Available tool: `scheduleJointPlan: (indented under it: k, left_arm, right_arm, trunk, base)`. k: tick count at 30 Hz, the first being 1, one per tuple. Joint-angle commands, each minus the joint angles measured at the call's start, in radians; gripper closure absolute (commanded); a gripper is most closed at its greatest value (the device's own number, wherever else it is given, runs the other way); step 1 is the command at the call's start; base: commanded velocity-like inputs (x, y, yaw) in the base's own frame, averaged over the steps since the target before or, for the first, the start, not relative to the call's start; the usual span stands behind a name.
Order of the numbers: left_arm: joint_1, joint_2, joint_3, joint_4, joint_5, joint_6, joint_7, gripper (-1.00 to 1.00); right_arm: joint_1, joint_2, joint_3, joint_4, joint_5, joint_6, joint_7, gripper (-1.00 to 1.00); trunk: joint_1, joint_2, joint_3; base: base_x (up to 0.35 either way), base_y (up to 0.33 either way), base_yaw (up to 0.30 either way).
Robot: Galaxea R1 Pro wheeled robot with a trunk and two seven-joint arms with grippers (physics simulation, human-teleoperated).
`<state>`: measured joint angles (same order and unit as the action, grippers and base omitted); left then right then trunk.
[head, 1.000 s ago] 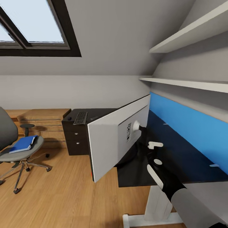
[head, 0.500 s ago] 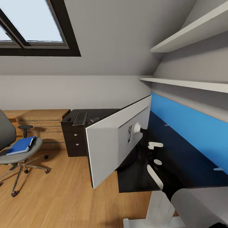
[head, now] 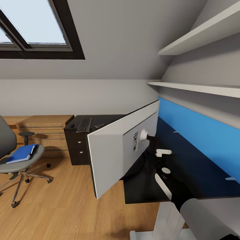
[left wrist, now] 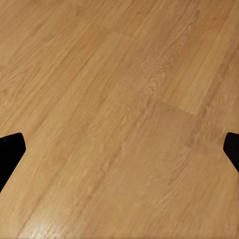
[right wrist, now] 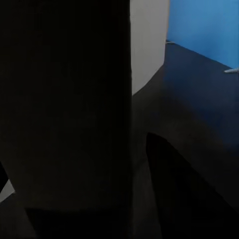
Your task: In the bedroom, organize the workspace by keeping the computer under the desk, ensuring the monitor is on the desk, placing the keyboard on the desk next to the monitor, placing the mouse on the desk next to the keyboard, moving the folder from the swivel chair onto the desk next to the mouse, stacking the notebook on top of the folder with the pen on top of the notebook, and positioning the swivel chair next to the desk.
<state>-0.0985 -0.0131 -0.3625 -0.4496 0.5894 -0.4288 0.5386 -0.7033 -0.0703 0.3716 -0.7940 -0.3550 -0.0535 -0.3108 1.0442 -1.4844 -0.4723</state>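
The monitor (head: 113,150) shows its grey back and stands tilted over the front edge of the glossy black desk (head: 190,163). My right arm (head: 166,181) reaches to its stand. Close up in the right wrist view, the dark stand (right wrist: 64,114) sits between the fingers of my right gripper (right wrist: 89,204), which is shut on it. The keyboard (head: 84,124) and the mouse (head: 72,125) lie on the black drawer unit. On the swivel chair (head: 23,165) at the left lies the blue folder (head: 21,152). My left gripper (left wrist: 119,149) hangs open over bare wooden floor.
A black drawer unit (head: 78,148) stands beyond the monitor, with a wooden chest of drawers (head: 43,128) to its left. White wall shelves (head: 200,88) run above the blue back panel (head: 200,133). Open floor (head: 66,206) lies between the chair and the desk.
The monitor has swung a little, its near edge moving left and out over the floor. The view also shifted slightly a second ago.
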Motion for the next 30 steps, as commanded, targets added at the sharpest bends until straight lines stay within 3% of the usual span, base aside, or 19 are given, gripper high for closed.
scheduleJointPlan:
  k: [1, 23, 30]
  left_arm:
    - [-0.001, 0.001, -0.009, 0.0, 0.009, -0.005, 0.006, -1.0]
    - [-0.001, 0.001, -0.009, 0.0, 0.009, -0.006, 0.006, -1.0]
    - [-0.001, 0.001, -0.009, 0.0, 0.009, -0.004, 0.006, -1.0]
  right_arm:
    - [-0.001, -0.002, 0.008, 0.001, -0.018, -0.006, -0.005, 1.0]
    - [-0.001, -0.002, 0.006, 0.0, -0.018, -0.007, -0.005, 1.0]
    - [-0.001, -0.002, 0.006, -0.001, -0.018, -0.006, -0.008, 1.0]
  trunk:
    - [0.0, -0.001, -0.001]
    - [0.0, -0.001, -0.001]
    - [0.0, -0.001, -0.001]
  base:
    - [0.0, 0.0, 0.0]
    - [0.0, -0.001, 0.0]
    - [-0.09, -0.183, 0.0]
